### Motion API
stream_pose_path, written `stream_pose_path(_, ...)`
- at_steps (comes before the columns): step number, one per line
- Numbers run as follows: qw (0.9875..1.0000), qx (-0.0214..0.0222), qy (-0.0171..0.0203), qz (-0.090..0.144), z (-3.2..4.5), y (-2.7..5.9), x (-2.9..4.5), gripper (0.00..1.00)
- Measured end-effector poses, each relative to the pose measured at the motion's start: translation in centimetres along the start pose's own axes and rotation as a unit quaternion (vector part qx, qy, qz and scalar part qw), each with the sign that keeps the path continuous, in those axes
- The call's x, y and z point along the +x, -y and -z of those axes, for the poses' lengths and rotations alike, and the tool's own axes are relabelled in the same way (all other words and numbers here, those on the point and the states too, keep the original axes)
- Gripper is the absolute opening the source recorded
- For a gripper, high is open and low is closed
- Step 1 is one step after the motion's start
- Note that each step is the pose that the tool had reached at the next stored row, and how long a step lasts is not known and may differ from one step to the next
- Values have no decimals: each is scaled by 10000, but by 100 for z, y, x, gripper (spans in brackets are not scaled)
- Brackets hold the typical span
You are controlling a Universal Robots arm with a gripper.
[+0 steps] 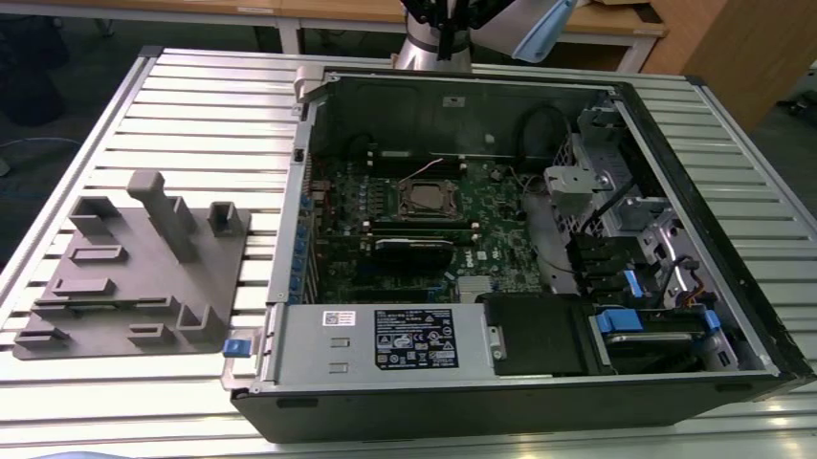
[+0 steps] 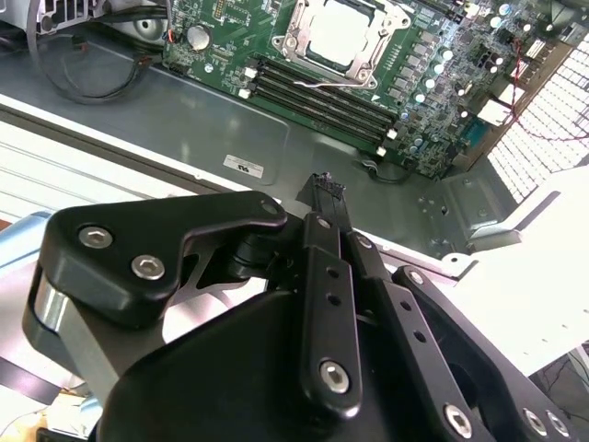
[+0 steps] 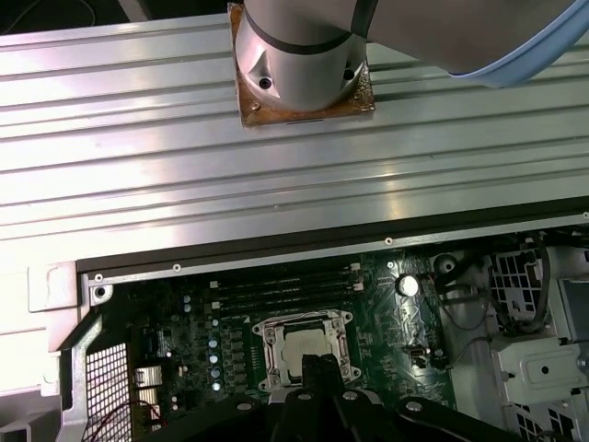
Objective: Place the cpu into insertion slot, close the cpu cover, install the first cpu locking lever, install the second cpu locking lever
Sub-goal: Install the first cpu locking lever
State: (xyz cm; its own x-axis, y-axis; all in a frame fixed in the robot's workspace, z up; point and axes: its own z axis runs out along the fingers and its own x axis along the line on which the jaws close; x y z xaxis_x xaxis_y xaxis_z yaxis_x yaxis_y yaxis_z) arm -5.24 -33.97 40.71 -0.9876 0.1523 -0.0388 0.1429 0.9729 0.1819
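Chip: small square cpu (image 2: 339,41), dull silver-grey metal, matt.
Frame: thin square cpu cover (image 2: 322,66), silvery metal, shiny.
Worktop: ribbed silver bench (image 1: 191,105), smooth glossy metal.
Tool: black end effector (image 2: 324,193), matt, bright screws.

Ribbed metal table (image 1: 191,105), wooden desks (image 1: 335,11) — dark floor (image 1: 52,129)

open computer case (image 1: 511,406) on a slatted metal table (image 1: 191,105), grey moulded fixture (image 1: 134,277) just beside it

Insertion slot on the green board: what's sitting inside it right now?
A flat silver-grey square cpu lies in the silvery-rimmed insertion slot, framed by the thin metal cpu cover. The contacts beneath it are hidden.
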Motion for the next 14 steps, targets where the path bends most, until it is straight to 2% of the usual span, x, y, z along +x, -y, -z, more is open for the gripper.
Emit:
stream_pose_path(6,10000,22,3,2,-25,7,1,10)
stream_pose_path(14,10000,22,3,1,-144,42,4,10)
